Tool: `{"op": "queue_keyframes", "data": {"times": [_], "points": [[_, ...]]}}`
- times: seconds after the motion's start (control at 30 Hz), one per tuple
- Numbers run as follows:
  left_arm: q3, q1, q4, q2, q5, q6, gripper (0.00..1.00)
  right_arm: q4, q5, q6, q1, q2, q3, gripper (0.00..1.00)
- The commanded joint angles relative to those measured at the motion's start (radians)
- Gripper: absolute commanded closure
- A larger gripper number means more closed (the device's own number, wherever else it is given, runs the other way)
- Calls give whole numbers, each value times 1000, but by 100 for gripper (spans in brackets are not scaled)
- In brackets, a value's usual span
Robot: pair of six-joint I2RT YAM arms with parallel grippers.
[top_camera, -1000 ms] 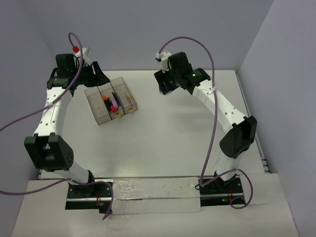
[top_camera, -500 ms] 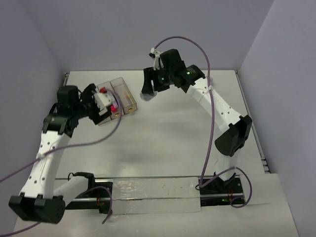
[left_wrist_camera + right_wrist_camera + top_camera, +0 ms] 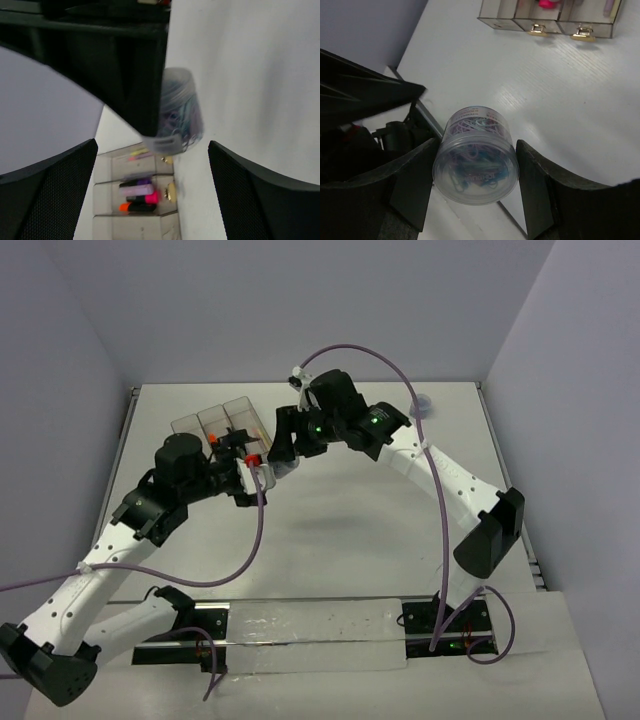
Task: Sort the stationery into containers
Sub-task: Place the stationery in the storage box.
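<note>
My right gripper [image 3: 476, 186] is shut on a clear round tub of coloured paper clips [image 3: 475, 150] and holds it above the table. In the top view the right gripper [image 3: 283, 458] hangs just in front of the three joined smoky bins [image 3: 198, 424]. My left gripper [image 3: 249, 469] is open and empty, close beside the tub. In the left wrist view the tub [image 3: 181, 111] hangs ahead, with the bins [image 3: 131, 225] below. The middle bin holds purple, lilac, pink and orange markers [image 3: 142, 199]. Another bin holds thin yellow and pink sticks [image 3: 138, 153].
The bins [image 3: 555, 24] lie at the top of the right wrist view, with small brass end labels. My left arm [image 3: 355, 150] fills the dark lower left there. A small round grey-blue thing [image 3: 425, 400] sits at the table's back right. Walls close the table's left, back and right.
</note>
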Motion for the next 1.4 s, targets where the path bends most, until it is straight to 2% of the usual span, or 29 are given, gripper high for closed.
{"op": "queue_keyframes", "data": {"times": [0.0,0.17,0.33,0.5,0.73,0.8,1.0,1.07,1.2,1.3,1.37], "points": [[42,-40,78,14,21,-148,1,132,-36,45,14,-74,-10,100],[75,-61,98,63,8,-307,1,132,-19,50,29,-70,-8,100],[113,-65,153,109,-80,-439,1,148,-22,54,42,-76,-8,100],[101,-67,172,107,-83,-423,1,143,-23,51,42,-77,-2,100],[124,-67,129,128,-112,-354,17,138,-27,51,40,-71,12,100],[115,-68,123,117,-105,-340,16,140,-31,54,42,-73,17,100],[88,-68,102,85,-100,-305,4,153,-43,65,40,-76,25,100],[82,-68,106,79,-110,-308,6,156,-48,68,41,-78,25,100],[79,-68,110,77,-99,-309,17,161,-52,69,40,-83,13,100],[87,-68,94,93,-97,-306,16,169,-56,71,40,-91,10,100],[85,-67,90,95,-103,-304,11,174,-54,75,40,-97,8,100]]}}
